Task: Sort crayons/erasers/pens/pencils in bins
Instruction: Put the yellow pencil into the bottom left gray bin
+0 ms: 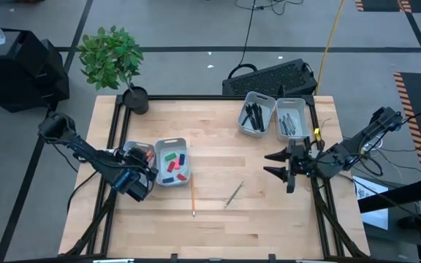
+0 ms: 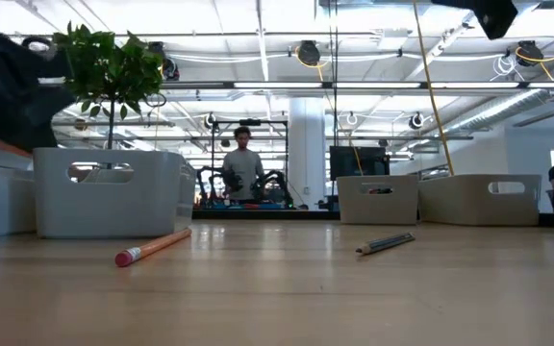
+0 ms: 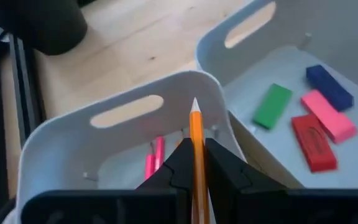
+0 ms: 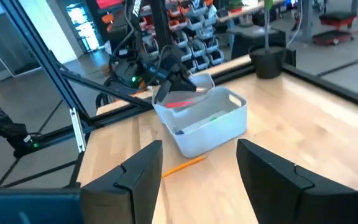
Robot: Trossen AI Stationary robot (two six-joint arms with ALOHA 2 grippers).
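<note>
My left gripper (image 3: 196,149) is shut on an orange pencil (image 3: 196,124) whose sharpened tip points out past the fingers. It hovers at the near end of the left bin (image 3: 123,134), which holds pink pencils (image 3: 155,155). The neighbouring bin (image 1: 172,162) holds red, green, pink and blue erasers (image 3: 309,118). An orange pencil (image 1: 193,196) and a grey pencil (image 1: 233,193) lie flat on the table. My right gripper (image 1: 276,165) hangs open over the table's right part, holding nothing. Two far bins (image 1: 257,114) hold dark pens and grey pencils respectively. My left gripper pinches the orange pencil's shaft (image 3: 196,163) between its two fingers, a short way behind the sharpened tip (image 3: 194,106). The pencil runs along the fingers and sticks out forward over the bin, lifted clear. Its rear end is hidden by the gripper.
A potted plant (image 1: 115,62) stands at the far left corner, a black case (image 1: 272,77) beyond the far edge. Black frame rails (image 1: 114,131) run along the table's sides. People show in the room behind in the low view.
</note>
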